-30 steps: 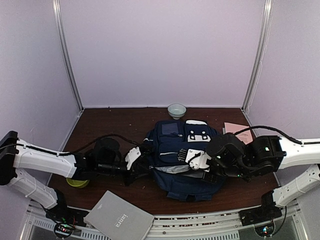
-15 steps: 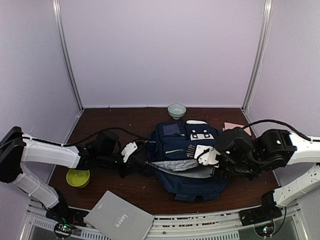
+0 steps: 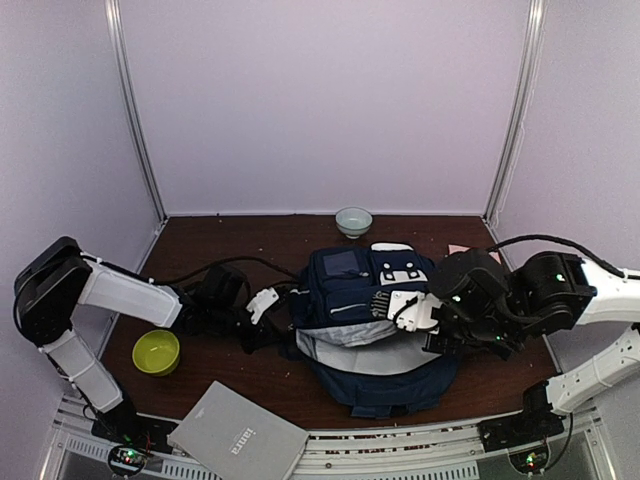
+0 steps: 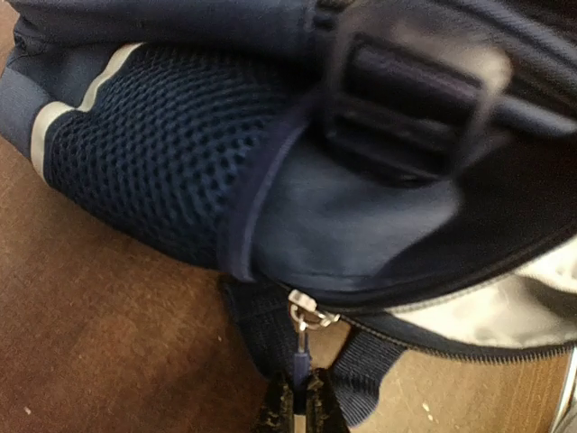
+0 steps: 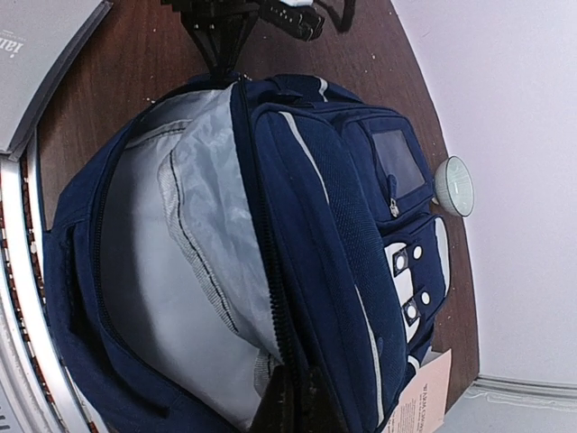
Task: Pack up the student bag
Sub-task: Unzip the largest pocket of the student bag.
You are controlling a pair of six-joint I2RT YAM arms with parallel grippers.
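Two end effectors are clenched on the navy blue fabric backpack (image 3: 350,290), which is laid at the centre of the brown surface (image 3: 230,240). The left end effector (image 3: 262,300) is seen pinching the navy zip pull (image 4: 300,361) at the bag's 9 o'clock side. The right end effector (image 3: 405,308) is closed on the fabric edge of the open main compartment at 3 o'clock. Grey lining (image 5: 180,253) is exposed. Around the bag, a lime green round bowl (image 3: 157,352) is placed at 8 o'clock, a grey rectangular book (image 3: 238,437) at 7, a small pale bowl (image 3: 353,220) at 12, and a pink paper sheet (image 5: 425,397) at 2.

High rear overview, both wrist views close, all sharing backpack (image 3: 345,275)
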